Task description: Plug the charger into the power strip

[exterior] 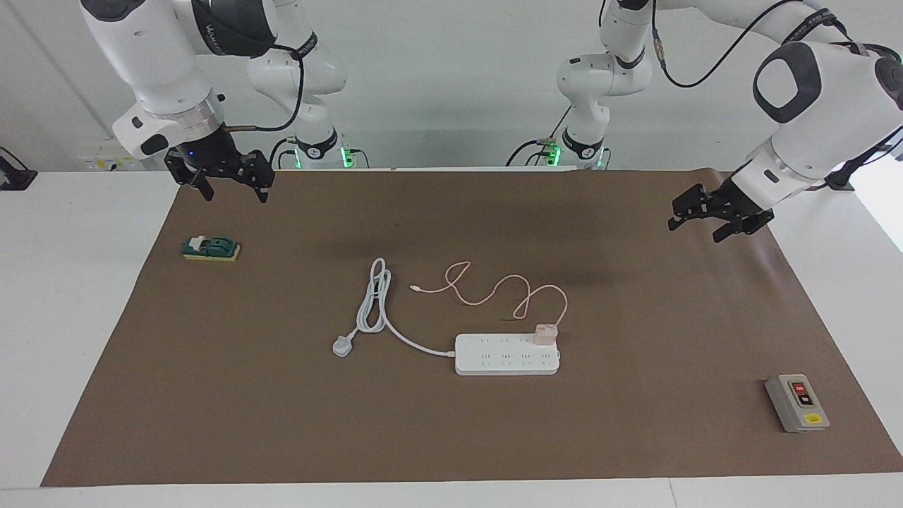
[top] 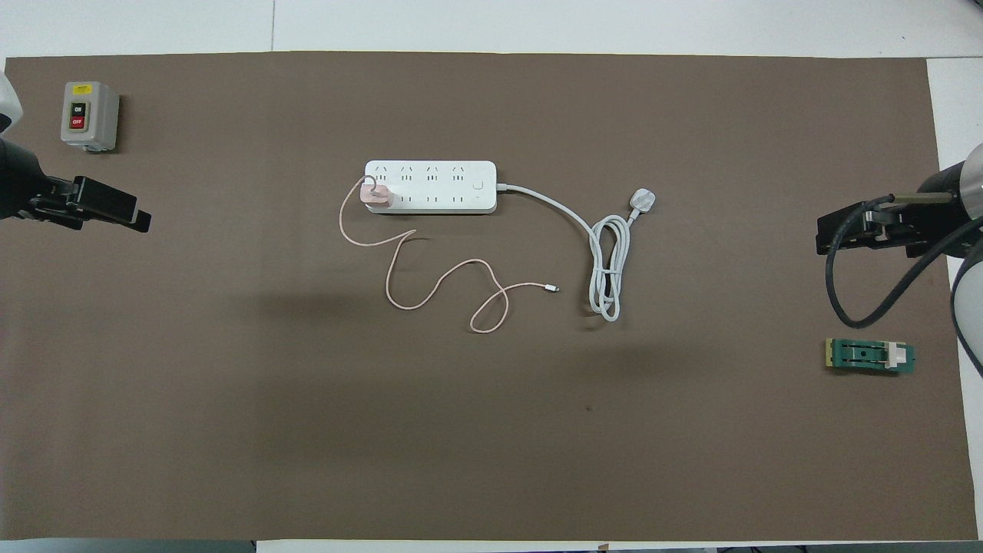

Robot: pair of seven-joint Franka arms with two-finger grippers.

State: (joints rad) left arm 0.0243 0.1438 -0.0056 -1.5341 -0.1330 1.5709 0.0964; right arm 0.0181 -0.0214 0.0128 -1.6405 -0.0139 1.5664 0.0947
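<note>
- Left arm (top: pixel 15 180) is cut off at the overhead view's left edge.
- Right arm (top: pixel 964 230) is cropped at its right edge.
- Charger (exterior: pixel 545 334) prongs are hidden in the power strip (exterior: pixel 506 355).

Robotics lab: twin arms (exterior: pixel 162 63), brown mat (exterior: pixel 282 423)
</note>
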